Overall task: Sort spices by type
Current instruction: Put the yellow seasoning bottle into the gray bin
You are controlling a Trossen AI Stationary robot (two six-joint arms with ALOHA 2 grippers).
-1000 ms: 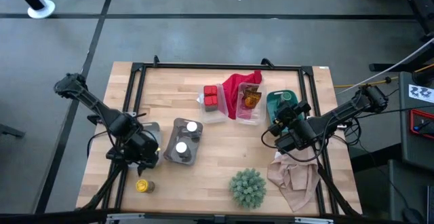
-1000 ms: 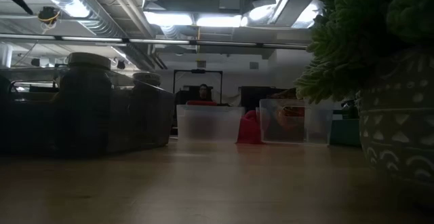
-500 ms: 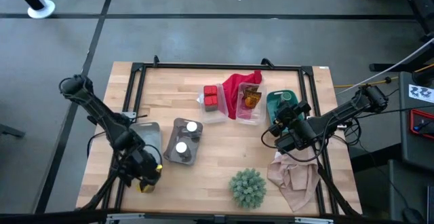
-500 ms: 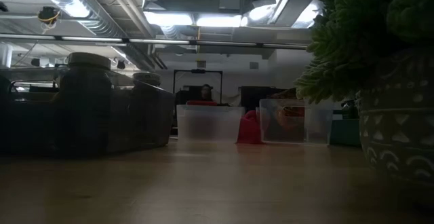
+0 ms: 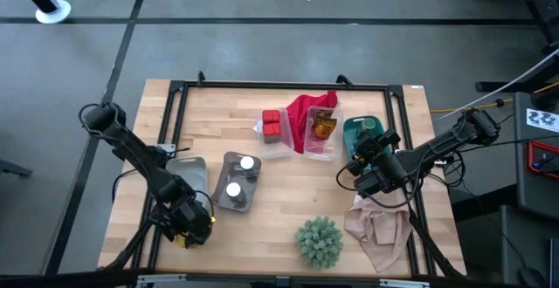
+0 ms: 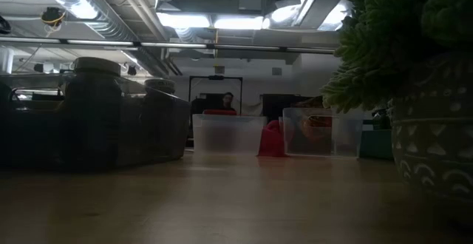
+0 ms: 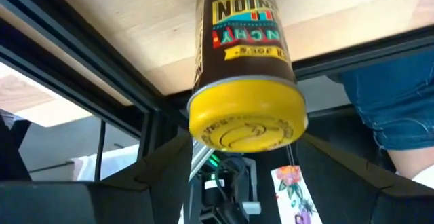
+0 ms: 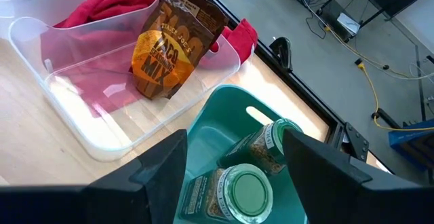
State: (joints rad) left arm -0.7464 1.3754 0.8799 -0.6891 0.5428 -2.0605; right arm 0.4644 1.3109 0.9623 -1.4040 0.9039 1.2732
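The yellow-capped jar (image 7: 247, 108) with a brown label stands near the table's near left corner, mostly hidden under my left gripper (image 5: 188, 227) in the high view. My left gripper is open and its fingers stand on either side of the yellow cap; I cannot tell whether they touch it. My right gripper (image 5: 367, 161) waits open over the teal bin (image 8: 224, 125), where the green-labelled jars (image 8: 247, 187) lie. Two red tins (image 5: 272, 124) sit in a clear bin. Two white-topped jars (image 5: 238, 176) stand in a grey bin. A brown-amber pouch (image 8: 173, 41) leans in another clear bin.
An empty grey bin (image 5: 188, 173) lies just far of my left gripper. A red cloth (image 5: 306, 109) lies between and behind the clear bins. The spiky green plant (image 5: 319, 240) stands at the near edge, with a beige cloth (image 5: 380, 227) to its right. A person (image 6: 225, 100) sits in the room beyond.
My left gripper has moved toward the table's near edge and down, from beside the empty grey bin to over the yellow-capped jar, which it now covers in the high view. The jar has stayed where it was. My right arm has kept still.
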